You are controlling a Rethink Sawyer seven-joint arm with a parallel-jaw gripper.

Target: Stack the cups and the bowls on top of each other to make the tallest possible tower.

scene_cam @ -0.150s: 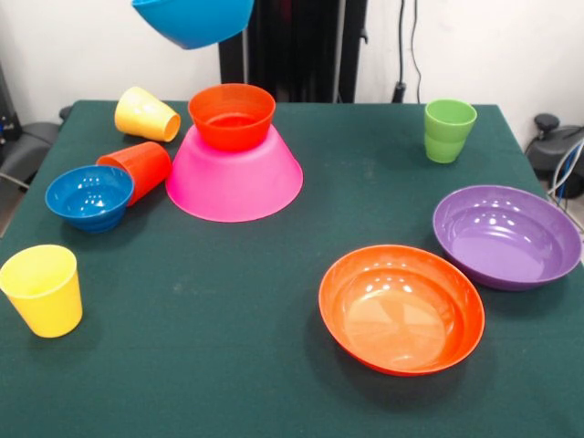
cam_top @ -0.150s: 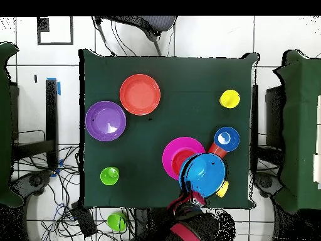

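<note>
Nearest the camera stand an upright yellow cup point(scene_cam @ -0.150s: 42, 289) and the wide shallow orange bowl point(scene_cam @ -0.150s: 401, 307), then the purple bowl point(scene_cam @ -0.150s: 506, 235) — all mouth-up. Mid-table, the small blue bowl point(scene_cam @ -0.150s: 89, 196) sits mouth-up, touching an orange-red cup point(scene_cam @ -0.150s: 139, 169) lying on its side. Beyond, the pink bowl point(scene_cam @ -0.150s: 234, 176) rests mouth-down as base, the small orange bowl point(scene_cam @ -0.150s: 232, 116) mouth-up on it. Farther back lie a tipped yellow cup point(scene_cam @ -0.150s: 146, 114) and an upright green cup point(scene_cam @ -0.150s: 449, 130). The medium blue bowl point(scene_cam @ -0.150s: 193, 18) hangs tilted above the tower — presumably carried. Gripper point(cam_top @ -0.150s: 191, 202) fingers: cannot tell. Judged step: placing; next, level and centre it over the orange bowl.
</note>
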